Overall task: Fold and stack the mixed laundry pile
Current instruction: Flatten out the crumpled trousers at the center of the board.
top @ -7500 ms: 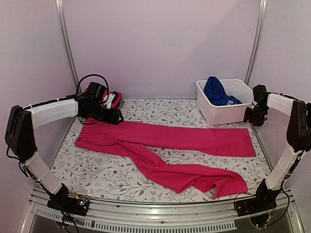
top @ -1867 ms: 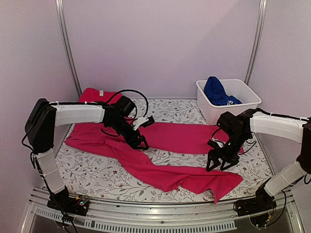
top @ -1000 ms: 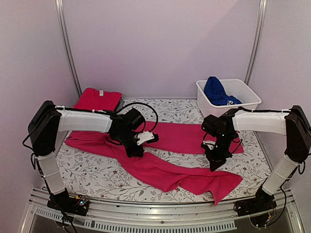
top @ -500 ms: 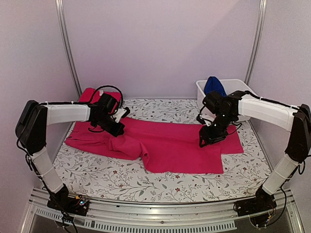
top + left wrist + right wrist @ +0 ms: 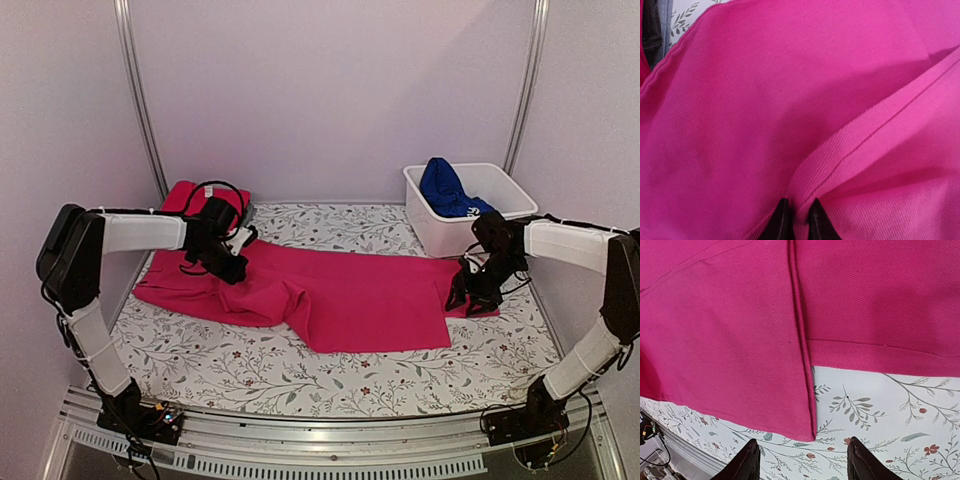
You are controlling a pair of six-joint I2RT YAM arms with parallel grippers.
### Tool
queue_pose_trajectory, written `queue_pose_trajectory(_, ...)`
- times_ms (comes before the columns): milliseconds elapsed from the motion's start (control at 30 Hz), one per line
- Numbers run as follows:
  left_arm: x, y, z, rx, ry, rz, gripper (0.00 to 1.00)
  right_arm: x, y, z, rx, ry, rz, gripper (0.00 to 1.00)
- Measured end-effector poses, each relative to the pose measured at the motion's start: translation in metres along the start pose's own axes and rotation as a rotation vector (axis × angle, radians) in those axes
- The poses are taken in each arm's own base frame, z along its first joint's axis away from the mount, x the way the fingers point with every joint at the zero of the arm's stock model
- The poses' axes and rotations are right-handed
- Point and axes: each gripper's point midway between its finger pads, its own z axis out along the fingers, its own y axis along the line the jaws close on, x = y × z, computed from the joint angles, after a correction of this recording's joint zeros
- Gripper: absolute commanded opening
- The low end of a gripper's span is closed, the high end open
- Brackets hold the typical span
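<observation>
Left gripper [image 5: 797,225]: fingertips nearly together, clenched on a raised fold of the magenta garment [image 5: 350,295], at the garment's left end. Right gripper [image 5: 802,462]: jaws spread wide and released, nothing between them, hovering over the floral cloth [image 5: 250,365] just past the garment's right hem. The garment lies across the middle of the cloth, flat on the right and bunched on the left. The red tee [image 5: 180,195] sits at back left behind the left arm. The blue garment [image 5: 445,190] is in the white tub [image 5: 460,235] at back right.
</observation>
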Motion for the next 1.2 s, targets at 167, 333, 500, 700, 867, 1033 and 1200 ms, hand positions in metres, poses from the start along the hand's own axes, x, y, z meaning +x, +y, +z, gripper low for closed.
queue_pose_trajectory(167, -0.007, 0.005, 0.0, -0.025, -0.013, -0.004, 0.43, -0.009, 0.008, 0.026, -0.041, 0.029, 0.031, 0.5)
queue_pose_trajectory(333, -0.021, 0.012, -0.005, -0.056, -0.052, -0.022, 0.74, -0.011, 0.016, 0.055, -0.017, 0.079, 0.006, 0.43)
queue_pose_trajectory(500, -0.036, 0.029, -0.014, -0.097, -0.109, -0.1, 0.98, -0.009, 0.022, 0.071, 0.024, 0.099, -0.041, 0.0)
queue_pose_trajectory(700, -0.056, 0.08, -0.05, -0.117, -0.244, -0.322, 1.0, -0.006, 0.003, 0.066, 0.078, 0.071, 0.006, 0.0)
queue_pose_trajectory(867, -0.066, 0.131, -0.081, -0.138, -0.344, -0.519, 1.0, -0.014, -0.051, 0.014, 0.163, -0.06, 0.237, 0.0)
queue_pose_trajectory(1033, -0.043, 0.18, -0.088, -0.157, -0.357, -0.737, 1.0, -0.018, -0.122, -0.059, 0.222, -0.288, 0.552, 0.0)
queue_pose_trajectory(1200, 0.0, 0.225, -0.094, -0.212, -0.311, -0.948, 1.0, 0.002, -0.169, -0.082, 0.306, -0.336, 0.741, 0.0)
